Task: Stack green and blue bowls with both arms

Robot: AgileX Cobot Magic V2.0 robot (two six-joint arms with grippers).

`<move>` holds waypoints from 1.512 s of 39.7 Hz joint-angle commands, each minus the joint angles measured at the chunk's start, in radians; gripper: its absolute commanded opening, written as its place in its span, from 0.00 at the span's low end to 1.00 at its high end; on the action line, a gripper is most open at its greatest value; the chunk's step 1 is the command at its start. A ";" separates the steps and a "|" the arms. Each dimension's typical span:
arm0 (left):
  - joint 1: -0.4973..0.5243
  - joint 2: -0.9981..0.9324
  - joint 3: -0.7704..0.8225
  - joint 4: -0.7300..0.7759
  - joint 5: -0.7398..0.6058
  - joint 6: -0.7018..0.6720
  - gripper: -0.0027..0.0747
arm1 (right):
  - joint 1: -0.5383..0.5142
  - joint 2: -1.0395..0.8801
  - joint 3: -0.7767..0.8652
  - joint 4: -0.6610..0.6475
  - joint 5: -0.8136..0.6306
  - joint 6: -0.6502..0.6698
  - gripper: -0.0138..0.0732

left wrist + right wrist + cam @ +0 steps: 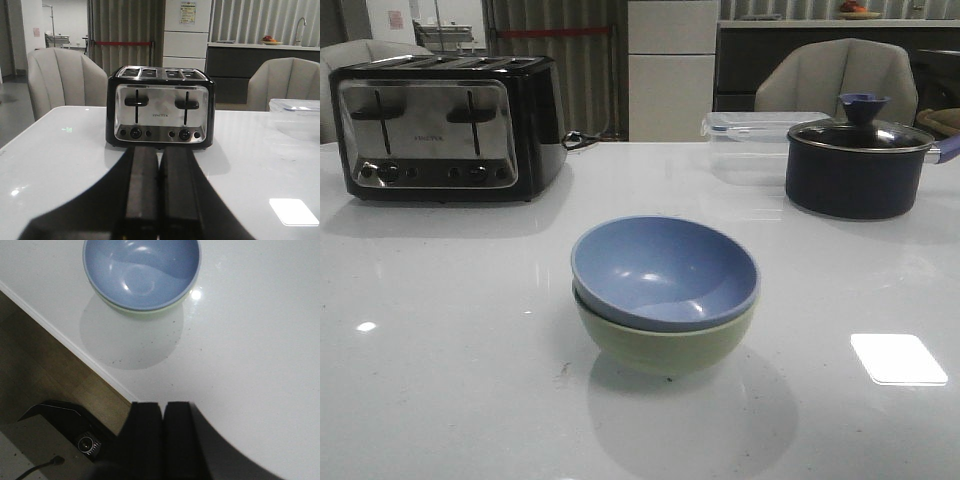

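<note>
The dusty blue bowl [665, 268] sits nested inside the pale sage green bowl [665, 345] at the middle of the white table. The stack also shows in the right wrist view, the blue bowl [141, 270] on top with a thin green rim [150, 311] below it. My left gripper [160, 152] is shut and empty, well above the table, pointing at the toaster. My right gripper [163, 407] is shut and empty, above the table's near edge, well away from the bowls. Neither arm shows in the front view.
A black-and-silver toaster [445, 128] stands at the back left, and shows in the left wrist view [160, 112]. A dark lidded pot [860, 160] and a clear plastic box [750, 140] stand at the back right. The table's edge [70, 345] and the floor show in the right wrist view.
</note>
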 commanded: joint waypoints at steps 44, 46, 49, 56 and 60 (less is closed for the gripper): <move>0.001 -0.021 0.005 0.001 -0.085 0.000 0.15 | -0.532 -0.805 0.652 0.008 -0.670 -0.004 0.22; 0.001 -0.021 0.005 0.001 -0.085 0.000 0.15 | -0.532 -0.805 0.665 0.008 -0.680 -0.004 0.22; 0.001 -0.021 0.005 0.001 -0.085 0.000 0.15 | -0.532 -0.805 0.673 0.008 -0.685 -0.004 0.22; 0.001 -0.021 0.005 0.001 -0.085 0.000 0.15 | -0.531 -0.805 0.673 0.012 -0.740 0.005 0.22; 0.001 -0.021 0.005 0.001 -0.085 0.000 0.15 | -0.530 -0.805 0.673 0.004 -0.797 0.060 0.22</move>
